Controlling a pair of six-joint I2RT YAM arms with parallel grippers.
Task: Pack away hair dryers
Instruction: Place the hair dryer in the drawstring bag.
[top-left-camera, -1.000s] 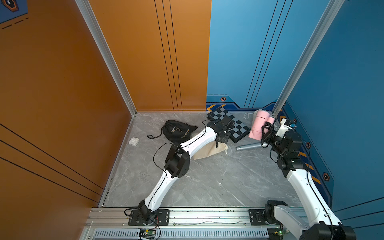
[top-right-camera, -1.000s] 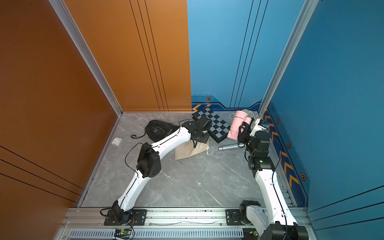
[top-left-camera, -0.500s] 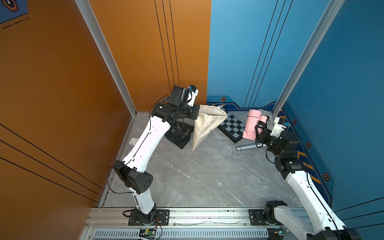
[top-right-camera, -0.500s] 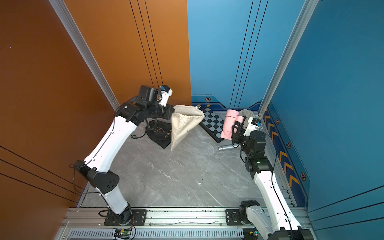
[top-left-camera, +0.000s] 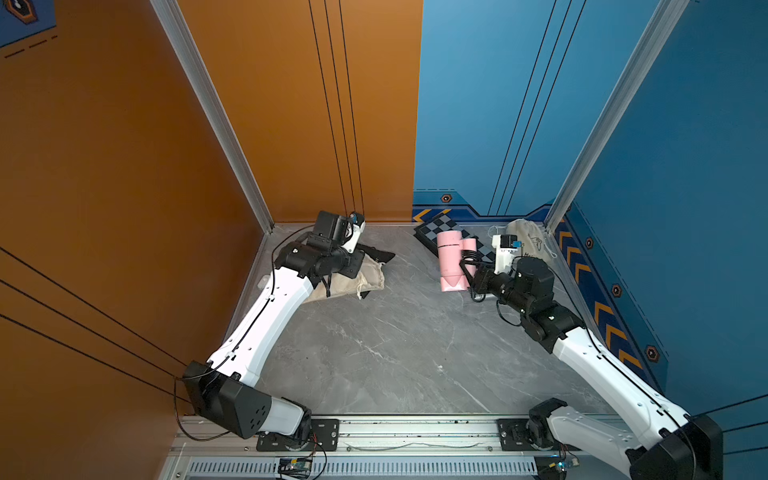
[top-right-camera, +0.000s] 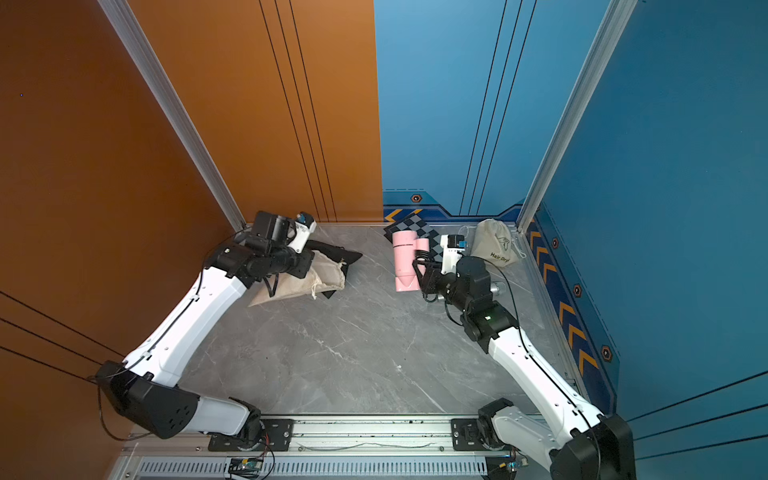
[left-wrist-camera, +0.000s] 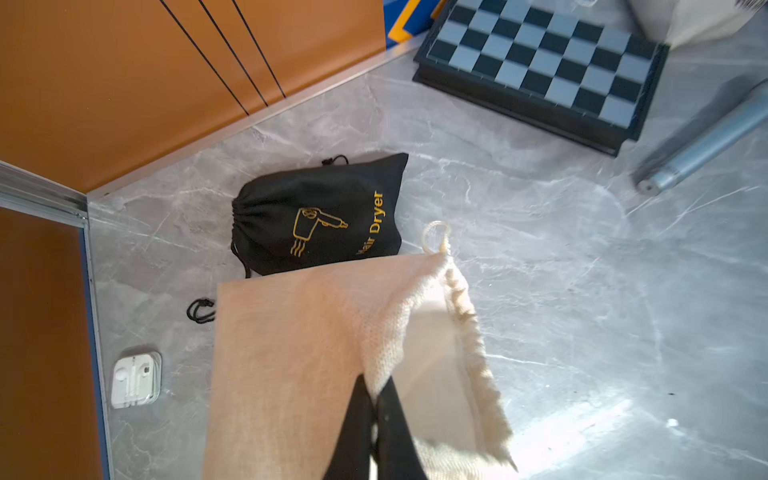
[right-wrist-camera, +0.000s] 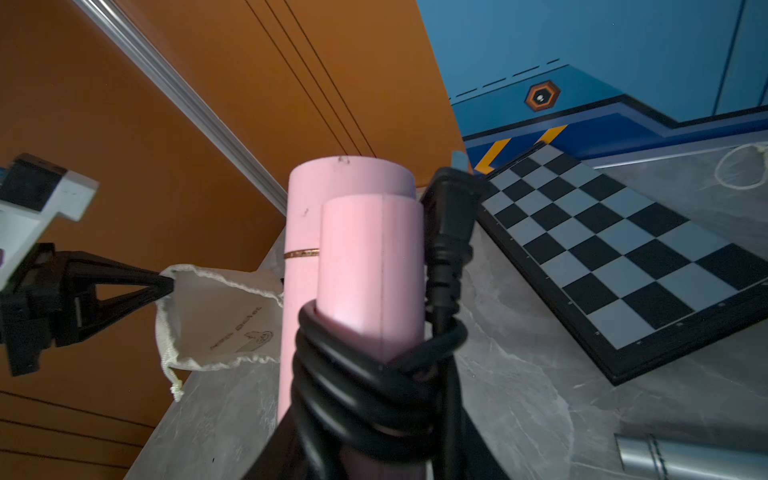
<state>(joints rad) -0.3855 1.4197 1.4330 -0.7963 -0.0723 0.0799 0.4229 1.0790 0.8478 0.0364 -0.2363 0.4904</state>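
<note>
My right gripper is shut on the pale pink hair dryer, gripping it at the end wound with black cord. Both top views show this hair dryer held above the table's back right, in front of the chessboard. My left gripper is shut on the rim of a beige cloth bag. The bag's mouth hangs partly open. In the top views the beige bag droops at the back left over a black bag. A stretch of table separates the two grippers.
The black drawstring bag printed "Hair Dryer" lies near the back left corner, bulging. A second beige bag stands in the back right corner. Chessboard at the back, silver microphone beside it, white earphone case by the left wall.
My left gripper lifted the beige bag from beside the chessboard, swung it to the back left and lowered it over the black bag. My right gripper carried the pink dryer leftward.
</note>
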